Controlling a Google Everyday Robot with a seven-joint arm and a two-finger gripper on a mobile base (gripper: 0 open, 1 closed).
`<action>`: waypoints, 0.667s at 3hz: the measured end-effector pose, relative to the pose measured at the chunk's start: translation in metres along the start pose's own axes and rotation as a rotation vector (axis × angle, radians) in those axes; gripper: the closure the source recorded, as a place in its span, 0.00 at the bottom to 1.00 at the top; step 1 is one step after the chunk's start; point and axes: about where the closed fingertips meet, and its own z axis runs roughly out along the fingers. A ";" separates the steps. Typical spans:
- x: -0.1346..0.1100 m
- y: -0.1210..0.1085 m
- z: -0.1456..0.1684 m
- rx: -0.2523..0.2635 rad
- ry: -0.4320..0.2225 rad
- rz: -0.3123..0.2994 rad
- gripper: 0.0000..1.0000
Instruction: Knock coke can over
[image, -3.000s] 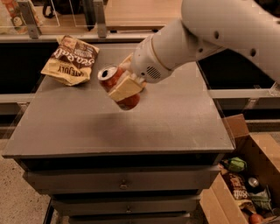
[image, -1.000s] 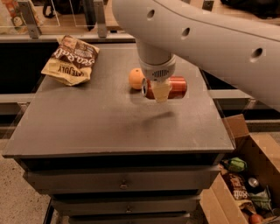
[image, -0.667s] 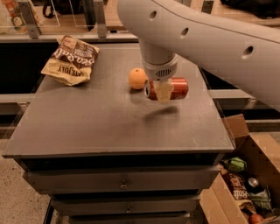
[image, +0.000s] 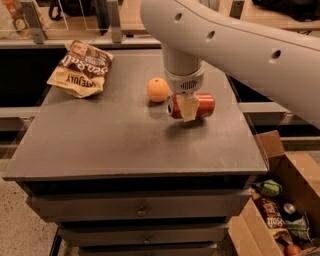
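- Coke can (image: 206, 106), a smooth red cylinder, lies on its side directly beneath the gripper (image: 189, 108).
- We cannot tell whether the gripper clasps it.
- Round orange (image: 158, 90) sits just beside.

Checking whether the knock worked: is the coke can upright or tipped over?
Tipped over. The coke can lies lengthwise on the table beside the orange, its silver end facing left; the gripper hangs directly over its middle.
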 end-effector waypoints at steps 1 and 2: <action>0.001 0.002 0.005 -0.019 -0.002 -0.008 0.13; 0.000 0.005 0.009 -0.034 -0.006 -0.011 0.00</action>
